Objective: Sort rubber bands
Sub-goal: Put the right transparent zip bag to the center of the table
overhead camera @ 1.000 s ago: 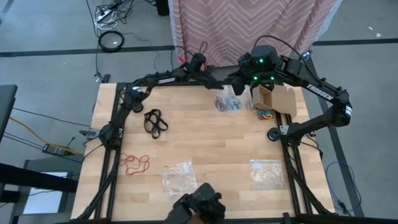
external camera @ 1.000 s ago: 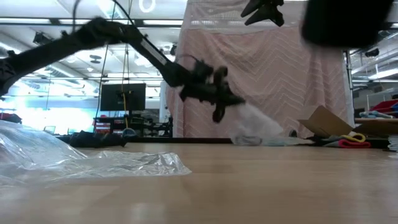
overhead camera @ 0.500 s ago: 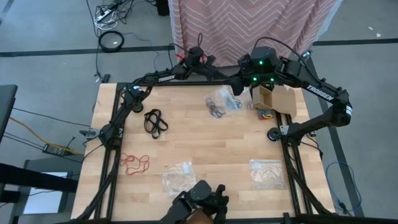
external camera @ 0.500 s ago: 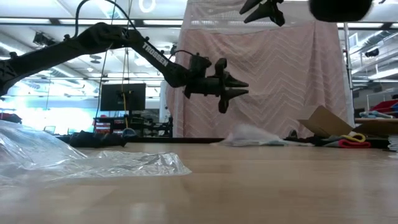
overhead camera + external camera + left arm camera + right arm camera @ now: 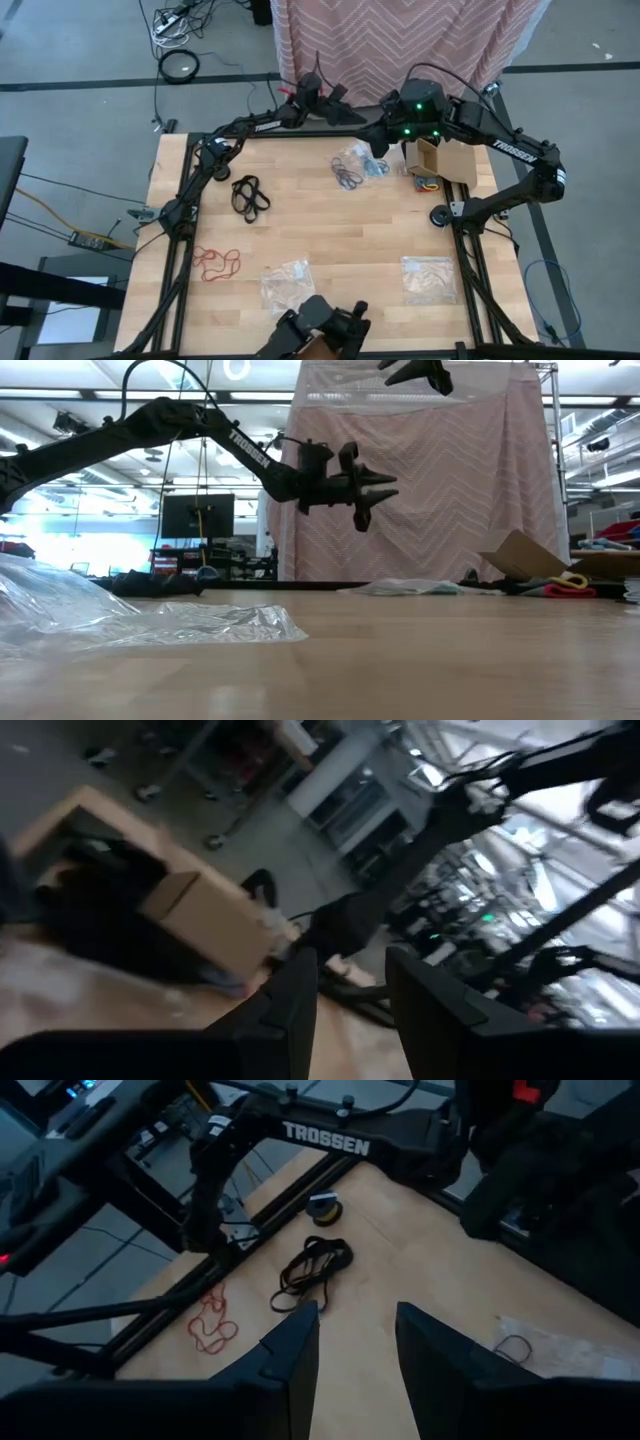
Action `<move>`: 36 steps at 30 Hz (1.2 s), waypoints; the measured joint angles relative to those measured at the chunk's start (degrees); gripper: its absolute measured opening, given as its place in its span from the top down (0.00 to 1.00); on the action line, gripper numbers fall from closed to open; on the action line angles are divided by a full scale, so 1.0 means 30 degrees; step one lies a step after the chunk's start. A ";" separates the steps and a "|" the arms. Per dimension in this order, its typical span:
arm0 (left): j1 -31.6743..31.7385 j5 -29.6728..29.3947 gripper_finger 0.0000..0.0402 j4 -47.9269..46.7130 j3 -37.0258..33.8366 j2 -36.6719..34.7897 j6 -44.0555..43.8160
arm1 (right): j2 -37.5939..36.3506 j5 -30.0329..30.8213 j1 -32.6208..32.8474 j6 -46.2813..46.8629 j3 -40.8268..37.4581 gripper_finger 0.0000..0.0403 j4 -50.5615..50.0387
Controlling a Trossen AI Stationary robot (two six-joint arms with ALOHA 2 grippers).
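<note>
A clear bag (image 5: 358,160) lies on the table at the far middle, with dark brown rubber bands (image 5: 346,178) at its near-left side and teal-blue ones (image 5: 376,166) by its right. Black bands (image 5: 250,195) lie toward the left and red bands (image 5: 215,262) at the near left. My left gripper (image 5: 385,488) hangs open and level above the far edge, up and to the left of the bag (image 5: 405,587), with nothing between its fingers (image 5: 300,1010). My right gripper (image 5: 357,1370) is open and held high over the far right.
An open cardboard box (image 5: 445,160) stands at the far right with coloured bands (image 5: 428,183) beside it. Two flat clear bags (image 5: 288,285) (image 5: 428,278) lie near the front edge. A pink patterned curtain (image 5: 450,480) hangs beyond the far edge.
My left gripper has opened and let go of the clear bag, which hung from it with its lower end on the table and now lies flat. The gripper has risen toward the far edge and tipped up to level.
</note>
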 joint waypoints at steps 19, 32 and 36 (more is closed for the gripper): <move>0.0619 0.1016 0.76 0.5740 0.1784 -0.0386 -0.5497 | 0.0007 -0.0166 0.0233 -0.0933 0.0000 0.69 0.0523; 0.0902 0.2569 0.87 -0.5834 0.6039 -0.2141 0.2690 | -0.0400 -0.1964 -0.0052 -0.0898 0.0000 0.69 0.4429; 0.1541 -0.0571 0.87 -1.6660 0.5994 -0.4162 1.0948 | -0.0848 -0.1967 -0.0212 -0.0741 0.0000 0.69 0.4500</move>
